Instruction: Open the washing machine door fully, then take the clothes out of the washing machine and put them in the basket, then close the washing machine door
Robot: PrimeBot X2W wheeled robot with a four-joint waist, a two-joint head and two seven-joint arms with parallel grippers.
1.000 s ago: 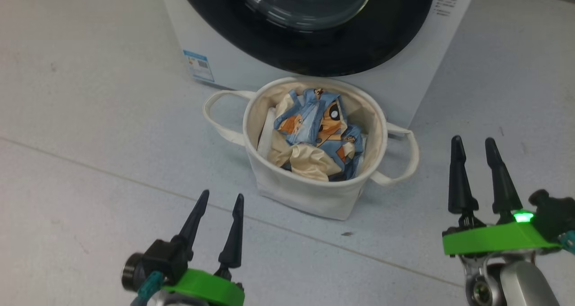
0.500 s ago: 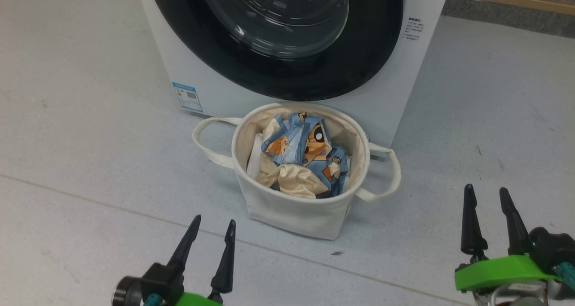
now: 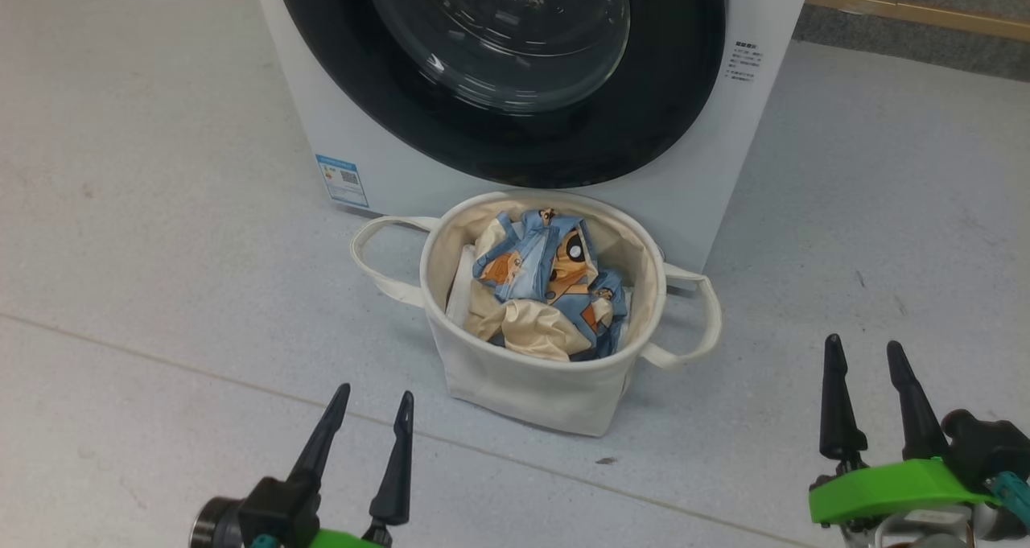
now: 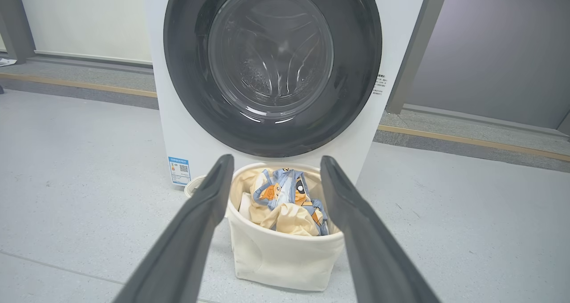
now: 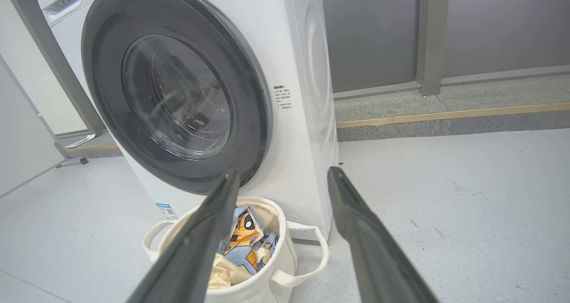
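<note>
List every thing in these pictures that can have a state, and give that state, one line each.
washing machine door: shut, flat against the machine's front.
washing machine: closed; drum looks empty through the glass.
clothes: crumpled, lying in the basket.
basket: upright on the floor before the machine, holding the clothes.
left gripper: jaws open, empty.
right gripper: jaws open, empty.
</note>
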